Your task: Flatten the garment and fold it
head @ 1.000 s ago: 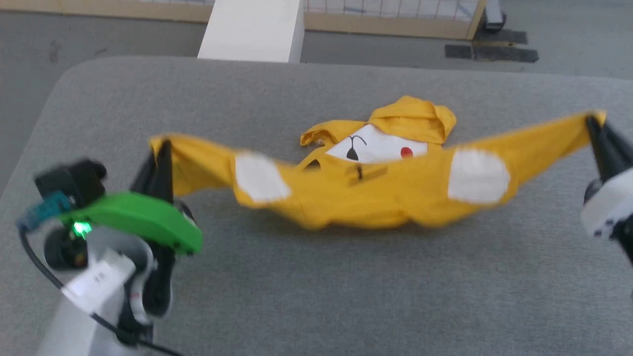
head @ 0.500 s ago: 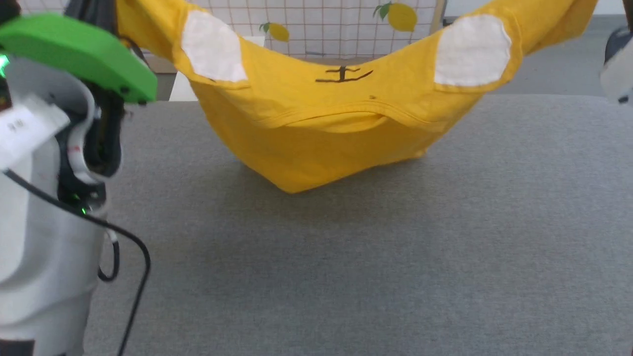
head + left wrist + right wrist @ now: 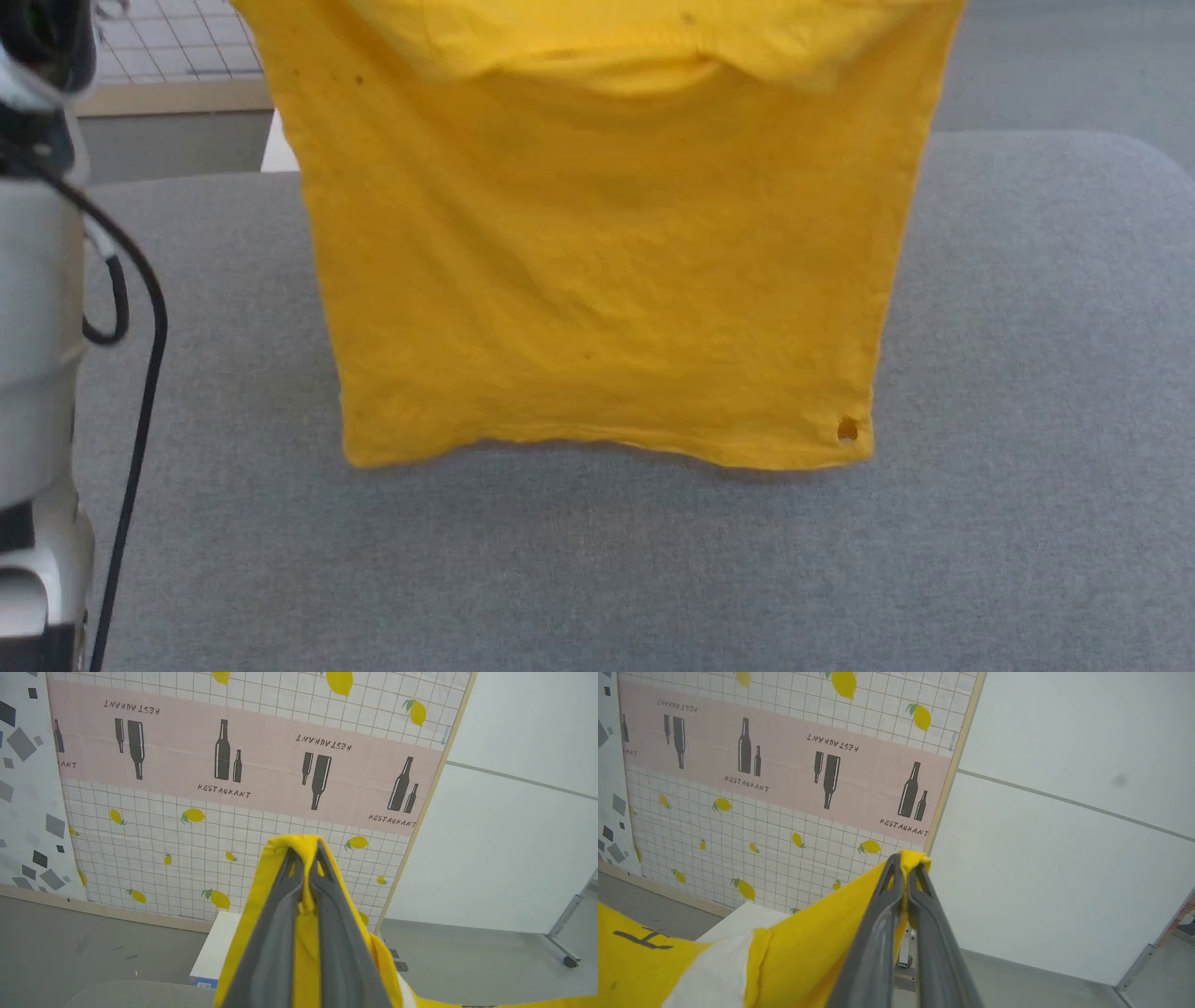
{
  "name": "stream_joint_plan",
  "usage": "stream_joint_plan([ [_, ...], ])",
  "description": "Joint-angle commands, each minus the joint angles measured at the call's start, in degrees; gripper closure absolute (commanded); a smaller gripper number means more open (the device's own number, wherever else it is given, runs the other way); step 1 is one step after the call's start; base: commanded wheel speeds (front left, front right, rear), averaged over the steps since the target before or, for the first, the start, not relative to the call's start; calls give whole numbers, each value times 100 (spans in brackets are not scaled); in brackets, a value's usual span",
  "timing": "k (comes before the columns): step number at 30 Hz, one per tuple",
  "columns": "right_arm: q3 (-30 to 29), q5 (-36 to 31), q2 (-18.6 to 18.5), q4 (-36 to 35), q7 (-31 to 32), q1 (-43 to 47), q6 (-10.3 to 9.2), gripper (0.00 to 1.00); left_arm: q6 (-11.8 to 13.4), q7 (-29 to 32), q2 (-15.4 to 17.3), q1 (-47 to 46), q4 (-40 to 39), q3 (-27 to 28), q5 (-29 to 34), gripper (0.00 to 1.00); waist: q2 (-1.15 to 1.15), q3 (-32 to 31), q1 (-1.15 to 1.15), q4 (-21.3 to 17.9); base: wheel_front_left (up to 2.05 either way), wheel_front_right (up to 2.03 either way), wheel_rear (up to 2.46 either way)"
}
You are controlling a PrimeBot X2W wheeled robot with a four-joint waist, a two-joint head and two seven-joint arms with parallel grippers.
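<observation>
The garment, a bright yellow T-shirt, hangs in the air in front of the head camera as a broad flat sheet above the gray tabletop. Its bottom hem runs roughly level just over the surface, and whether it brushes the fabric there cannot be told. A small hole sits at the hem's lower right corner, and a curved seam crosses the cloth near the top of that view. The left claw has its 2 dark fingers pressed together on a pinched fold of yellow cloth, which wraps over the tips and falls away on both sides. The right claw is likewise clamped on a yellow corner, and the shirt slopes down from it toward the lower left of the right wrist view, showing a white patch and a black line mark. A pale forearm with a looping black cable stands at the head view's left edge. Behind both claws is a grid-patterned backdrop printed with lemons and bottles.
</observation>
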Motion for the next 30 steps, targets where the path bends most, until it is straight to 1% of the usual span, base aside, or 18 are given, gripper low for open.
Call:
stream_joint_plan([
  [1, 34, -109, 42, 219, -66, -223, -8, 100, 86, -26, -40, -257, 169, -35, 147, 100, 0, 234, 0, -83, 0, 0, 0],
  [4, 60, -325, 127, 717, -247, -655, -8, 100, 192, -171, -128, -700, 565, -146, 391, 100, 0, 509, 0, -105, 0, 0, 0],
  [8, 133, -677, 223, 1312, -582, -1343, -8, 100, 313, -588, -353, -1400, 1071, -243, 675, 100, 0, 942, 0, -100, 0, 0, 0],
  [11, 199, -938, 264, 1726, -884, -1941, -8, 100, 324, -1027, -554, -1951, 1440, -268, 799, 100, 0, 1293, 0, -84, 0, 0, 0],
  [16, 312, -1352, 243, 2292, -1377, -2799, -8, 100, 348, -1900, -871, -2659, 1931, -118, 817, 100, 0, 1819, 0, -9, 0, 0, 0],
  [21, 322, -1631, 126, 2670, -1845, -3395, -8, 100, 250, -2536, -1060, -3092, 2275, -13, 752, 100, 0, 2388, 0, 135, 0, 0, 0],
  [24, 337, -1735, -11, 2895, -2144, -3557, -8, 100, 114, -2929, -1153, -3131, 2408, 64, 641, 100, 0, 2680, 0, 227, 0, 0, 0],
  [28, 349, -1788, -149, 3189, -2440, -3568, -8, 100, -126, -3279, -1146, -2981, 2590, 72, 553, 100, 0, 2964, 0, 291, 0, 0, 0],
  [30, 391, -1743, -190, 3323, -2549, -3516, -8, 100, -204, -3362, -1131, -2875, 2670, 92, 495, 100, 0, 3067, 0, 301, 0, 0, 0],
])
